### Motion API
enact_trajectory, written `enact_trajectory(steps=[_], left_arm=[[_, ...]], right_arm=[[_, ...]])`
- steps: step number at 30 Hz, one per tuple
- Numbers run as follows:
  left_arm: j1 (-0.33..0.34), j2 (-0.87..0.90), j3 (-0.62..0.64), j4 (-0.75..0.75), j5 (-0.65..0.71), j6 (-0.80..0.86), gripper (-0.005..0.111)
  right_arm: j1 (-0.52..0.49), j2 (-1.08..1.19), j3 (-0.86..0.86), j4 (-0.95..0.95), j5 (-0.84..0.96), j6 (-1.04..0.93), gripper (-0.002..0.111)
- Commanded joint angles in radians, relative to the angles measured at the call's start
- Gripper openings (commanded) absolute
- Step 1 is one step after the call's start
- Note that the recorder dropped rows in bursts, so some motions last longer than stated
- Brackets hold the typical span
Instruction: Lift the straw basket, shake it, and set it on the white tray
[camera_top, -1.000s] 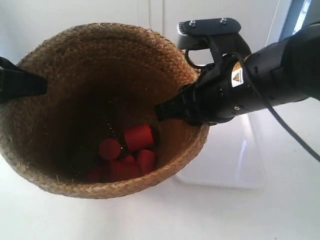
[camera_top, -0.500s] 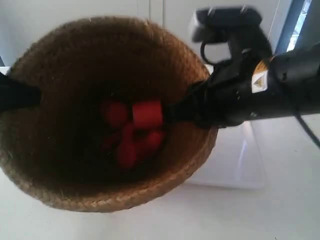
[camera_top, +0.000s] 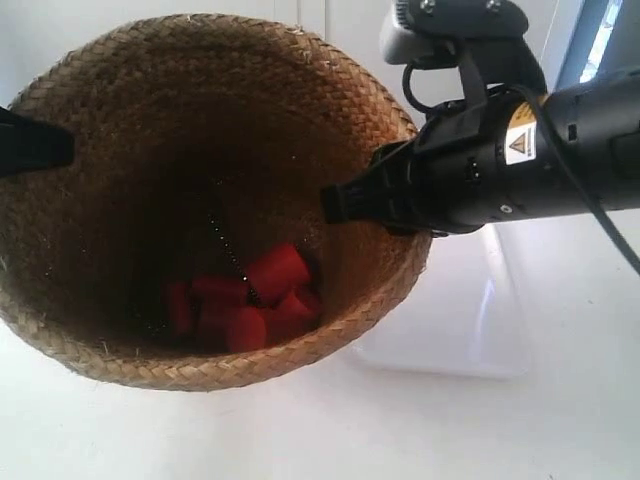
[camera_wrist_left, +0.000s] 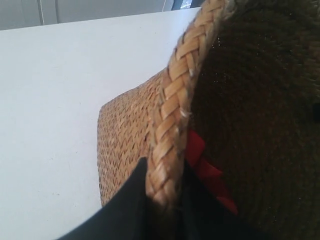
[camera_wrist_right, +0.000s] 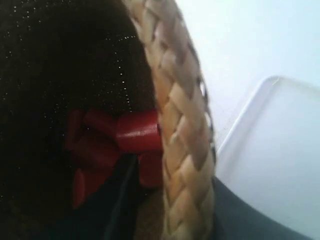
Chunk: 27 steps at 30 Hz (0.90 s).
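We hold the straw basket (camera_top: 120, 180) aloft: left gripper (camera_wrist_left: 163, 196) and right gripper (camera_wrist_right: 186, 210) each clamp opposite sides of its rim. The white tray (camera_top: 470, 320) lies on the tabletop (camera_top: 560, 430) below and to the right, on the right gripper's side. We judge set-down needs a rightward shift.

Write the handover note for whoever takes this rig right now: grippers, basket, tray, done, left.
Left gripper: shut on the rim of the large brown woven straw basket, one finger inside, one outside.
Right gripper: shut on the opposite rim, the same way.
Basket: held between both arms, mouth tipped toward the exterior camera, small red cylindrical pieces heaped at its bottom. It is beside the flat glossy white rectangular tray, not on it.
Done: basket gripped, apparently lifted.
Left: finish any shaking, set the basket on the tray, release.
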Motion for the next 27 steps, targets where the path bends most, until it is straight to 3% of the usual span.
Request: enact_trajectory(steps=[1, 7, 10, 11, 12, 13, 15, 17, 27], left_arm=[[-0.003, -0.012, -0.009, 0.000, -0.022, 0.016, 0.000], [-0.003, -0.016, -0.004, -0.012, -0.034, 0.016, 0.000], [-0.003, -0.066, -0.136, -0.014, 0.035, 0.016, 0.000], [-0.003, -0.102, -0.241, -0.014, 0.088, 0.016, 0.000], [-0.003, -0.112, -0.250, -0.014, 0.119, 0.027, 0.000], [-0.003, -0.097, -0.154, 0.003, 0.114, 0.060, 0.000], [0.003, -0.011, 0.004, 0.010, 0.030, -0.025, 0.000], [0.007, 0.011, 0.023, -0.011, 0.045, -0.013, 0.000], [0.011, -0.013, 0.019, -0.023, 0.012, 0.014, 0.000]], right_arm=[[-0.008, 0.029, -0.003, -0.020, 0.011, -0.005, 0.000], [-0.008, 0.021, -0.032, -0.020, 0.005, -0.007, 0.000], [-0.002, -0.071, -0.151, 0.017, 0.106, -0.063, 0.000], [0.010, -0.149, -0.235, 0.041, 0.131, -0.085, 0.000], [0.017, -0.174, -0.236, 0.043, 0.111, -0.088, 0.000], [0.022, -0.162, -0.125, -0.019, 0.002, -0.077, 0.000], [0.002, -0.033, -0.033, -0.079, 0.035, 0.025, 0.000], [0.004, 0.026, -0.035, -0.066, 0.113, 0.043, 0.000], [0.004, 0.016, -0.035, -0.065, 0.083, 0.043, 0.000]])
